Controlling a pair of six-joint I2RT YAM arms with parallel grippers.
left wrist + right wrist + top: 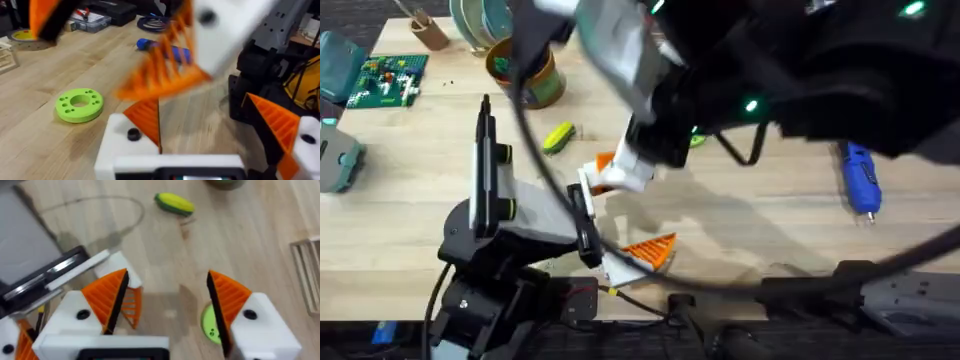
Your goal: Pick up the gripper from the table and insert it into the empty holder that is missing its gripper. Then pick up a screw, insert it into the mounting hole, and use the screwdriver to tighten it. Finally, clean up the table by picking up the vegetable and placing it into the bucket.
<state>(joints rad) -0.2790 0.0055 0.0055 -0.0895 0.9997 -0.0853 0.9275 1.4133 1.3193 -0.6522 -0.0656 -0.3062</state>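
The orange ribbed gripper stands on the white holder, one finger mount of my open left gripper; a dark mounting hole shows beside it. In the right wrist view the same orange gripper lies just past one pad of my right gripper, which hangs open over the wood with the bright-green ring disc by its other pad. From overhead my right gripper hovers at my left gripper. The yellow-green vegetable lies near the bucket. The blue screwdriver rests far right. The screw is out of view.
A bright-green ring disc lies on the wood close to both grippers. A green parts board and a grey-teal tool sit at the far left. A yellow tape roll lies farther off. The right arm looms dark overhead.
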